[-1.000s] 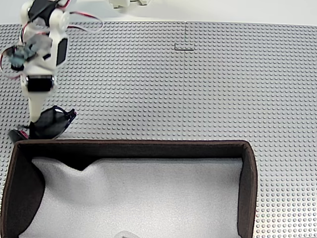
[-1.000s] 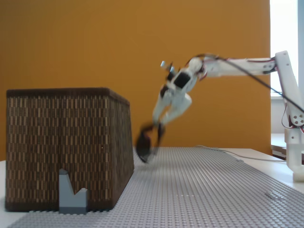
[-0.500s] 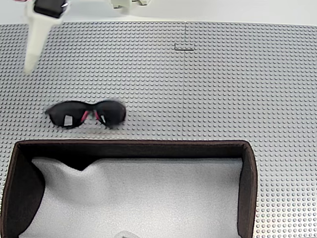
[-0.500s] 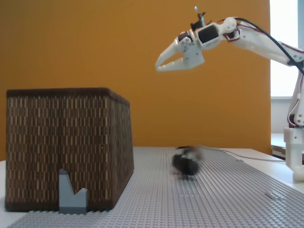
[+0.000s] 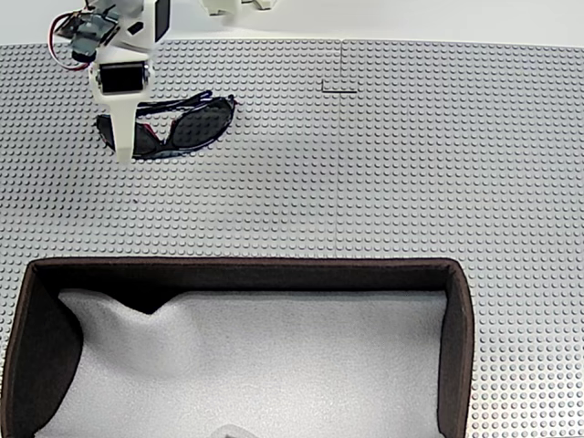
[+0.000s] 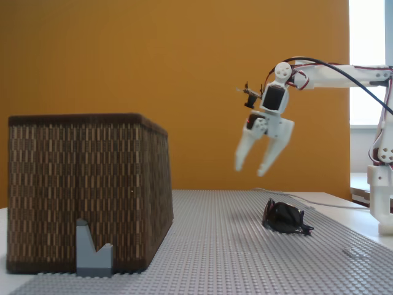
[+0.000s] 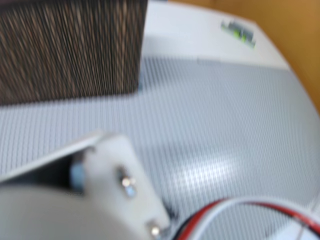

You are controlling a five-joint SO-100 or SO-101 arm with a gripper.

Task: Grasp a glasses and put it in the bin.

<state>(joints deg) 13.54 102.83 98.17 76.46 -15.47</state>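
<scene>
A fixed view from above: the glasses (image 5: 173, 128) lie on the studded baseplate (image 5: 383, 164), well apart from the bin (image 5: 456, 338), with the gripper (image 5: 121, 151) over their left end. A fixed view from the side: gripper (image 6: 252, 166) hovers above the glasses (image 6: 285, 219), fingers parted, holding nothing. Wrist view: blurred; risk judged, an off-centre grasp on glossy lenses may slip short of the bin (image 7: 70, 47).

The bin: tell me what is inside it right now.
The bin holds only its light grey-white lining, rumpled at the left in the fixed view from above. Its near edge is cut off by the frame. The glasses lie outside on the studded mat, under the open gripper.
</scene>
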